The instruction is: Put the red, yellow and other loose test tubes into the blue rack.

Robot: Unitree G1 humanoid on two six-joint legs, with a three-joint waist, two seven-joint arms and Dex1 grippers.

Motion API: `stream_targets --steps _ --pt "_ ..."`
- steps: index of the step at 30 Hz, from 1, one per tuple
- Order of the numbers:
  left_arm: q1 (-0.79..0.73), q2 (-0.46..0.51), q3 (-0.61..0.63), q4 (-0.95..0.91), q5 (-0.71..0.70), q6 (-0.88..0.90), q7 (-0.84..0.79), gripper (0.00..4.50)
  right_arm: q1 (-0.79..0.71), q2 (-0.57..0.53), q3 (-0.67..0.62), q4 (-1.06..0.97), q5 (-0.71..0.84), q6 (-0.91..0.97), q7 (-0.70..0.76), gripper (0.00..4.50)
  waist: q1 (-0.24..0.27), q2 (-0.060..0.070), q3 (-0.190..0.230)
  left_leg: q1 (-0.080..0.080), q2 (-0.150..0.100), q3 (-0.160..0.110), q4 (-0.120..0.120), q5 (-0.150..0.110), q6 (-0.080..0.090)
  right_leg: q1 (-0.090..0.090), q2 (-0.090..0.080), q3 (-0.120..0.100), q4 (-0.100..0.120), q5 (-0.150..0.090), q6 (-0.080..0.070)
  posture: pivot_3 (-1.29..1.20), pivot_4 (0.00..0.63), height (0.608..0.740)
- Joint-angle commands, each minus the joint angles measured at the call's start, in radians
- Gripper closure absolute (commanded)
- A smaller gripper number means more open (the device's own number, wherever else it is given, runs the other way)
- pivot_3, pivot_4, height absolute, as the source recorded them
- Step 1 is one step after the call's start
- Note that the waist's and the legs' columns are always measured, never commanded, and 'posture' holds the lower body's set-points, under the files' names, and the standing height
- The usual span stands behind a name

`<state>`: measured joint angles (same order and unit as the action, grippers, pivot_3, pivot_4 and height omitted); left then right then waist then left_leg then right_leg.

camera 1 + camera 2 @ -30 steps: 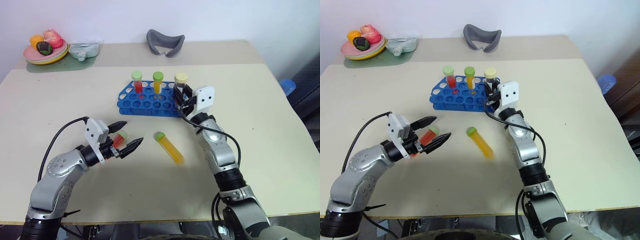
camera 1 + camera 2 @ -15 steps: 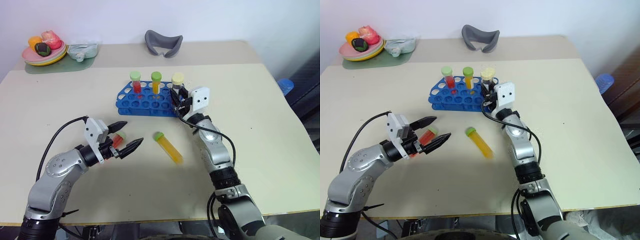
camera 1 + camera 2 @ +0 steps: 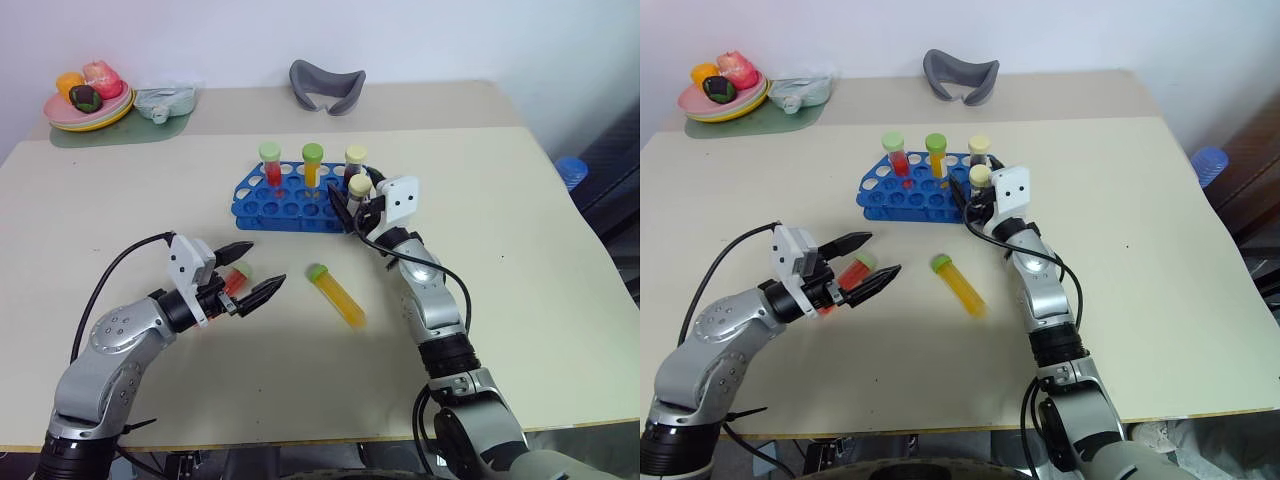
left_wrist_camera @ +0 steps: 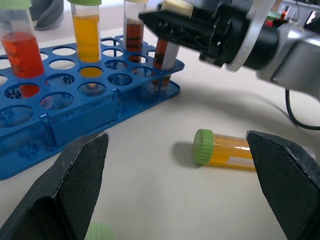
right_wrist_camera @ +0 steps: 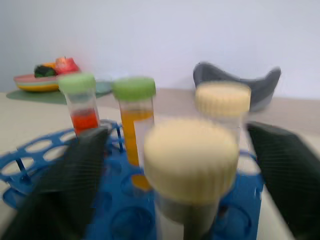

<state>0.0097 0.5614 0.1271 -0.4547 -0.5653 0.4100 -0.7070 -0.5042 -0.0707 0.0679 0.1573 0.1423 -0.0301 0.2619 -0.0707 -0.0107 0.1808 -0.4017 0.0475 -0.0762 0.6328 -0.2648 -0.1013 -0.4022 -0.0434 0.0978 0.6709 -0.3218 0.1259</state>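
**Blue rack** [image 3: 300, 200]: bright blue rectangular plastic rack, top a grid of round holes, mid-surface. It holds four upright clear tubes: red liquid with pale green cap [image 3: 270, 153], yellow with green cap [image 3: 313, 153], and two dark brown ones with cream caps [image 3: 356, 155], the nearer [image 3: 359, 185] in a hole at the rack's right end.

**Right gripper** [image 3: 352, 207]: black jaws spread to either side of that nearer brown tube, released, not pinching it.

**Loose yellow tube** [image 3: 337, 294]: clear cone-tipped plastic, green ribbed cap, lying flat on the cream surface in front of the rack. Its long axis runs diagonally, cap toward the rack, tip toward the robot. It lies between the two arms, off to the right of the left jaws.

**Loose red tube** [image 3: 236, 279]: pale green cap, lying on the surface below the left jaws.

**Left gripper** [image 3: 258, 272]: jaws spread wide, above the red tube without closing; judged the nearer arm for it.
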Motion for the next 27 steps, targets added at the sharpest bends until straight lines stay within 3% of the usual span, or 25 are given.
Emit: stream_targets --steps 1,3,7,11,15,17,27 --pt "0.015 0.023 0.054 -0.025 -0.004 -0.015 -0.002 0.00 0.025 -0.070 -0.036 -0.211 0.029 0.126 0.021 0.06 0.002 0.000 0.000 0.000 0.000 0.000 0.000 0.000 0.000 0.000 0.000 0.000 0.000 0.000 0.000 0.00 0.150 0.740" --pt "0.023 0.035 0.073 -0.016 -0.004 -0.020 -0.007 0.00 0.044 -0.135 -0.057 -0.329 0.073 0.264 0.047 0.06 0.003 0.000 0.000 0.000 0.000 0.000 0.000 0.000 0.000 0.000 0.000 0.000 -0.001 0.000 0.000 0.00 0.150 0.740" --pt "0.038 0.067 0.124 0.043 0.009 -0.047 -0.040 0.00 0.095 -0.467 -0.182 -0.695 0.404 0.842 0.197 0.06 0.014 0.002 0.001 -0.002 -0.001 0.000 0.000 0.000 0.000 0.000 -0.001 0.000 -0.002 0.000 0.000 0.00 0.150 0.740" --pt "0.014 0.085 0.109 0.093 0.028 -0.063 -0.071 0.00 0.025 -0.638 -0.196 -0.857 0.621 1.174 0.220 0.06 0.001 0.002 0.001 0.001 0.000 -0.001 -0.001 -0.001 0.001 0.002 0.001 0.000 -0.003 0.000 0.000 0.00 0.150 0.740" --pt "-0.023 0.086 0.079 0.136 0.052 -0.076 -0.097 0.00 -0.168 -0.572 -0.112 -0.849 0.707 1.546 0.113 0.06 -0.001 0.002 0.001 0.010 0.000 0.000 -0.002 -0.001 0.002 0.010 0.002 0.001 -0.003 0.000 -0.001 0.00 0.150 0.740" --pt "-0.038 0.086 0.065 0.152 0.063 -0.082 -0.110 0.00 -0.237 -0.514 -0.052 -0.770 0.756 1.637 0.023 0.06 0.001 0.002 0.001 0.010 0.000 0.000 -0.001 -0.001 0.002 0.010 0.002 0.001 -0.003 0.000 -0.001 0.00 0.150 0.740" --pt "0.008 0.117 0.039 0.125 0.087 -0.095 -0.174 0.00 -0.384 -0.518 0.209 -0.418 1.261 1.645 -0.517 0.06 0.000 0.001 0.001 -0.003 0.000 0.000 0.000 -0.001 0.003 -0.001 -0.001 0.000 -0.004 0.000 0.000 0.00 0.150 0.740"
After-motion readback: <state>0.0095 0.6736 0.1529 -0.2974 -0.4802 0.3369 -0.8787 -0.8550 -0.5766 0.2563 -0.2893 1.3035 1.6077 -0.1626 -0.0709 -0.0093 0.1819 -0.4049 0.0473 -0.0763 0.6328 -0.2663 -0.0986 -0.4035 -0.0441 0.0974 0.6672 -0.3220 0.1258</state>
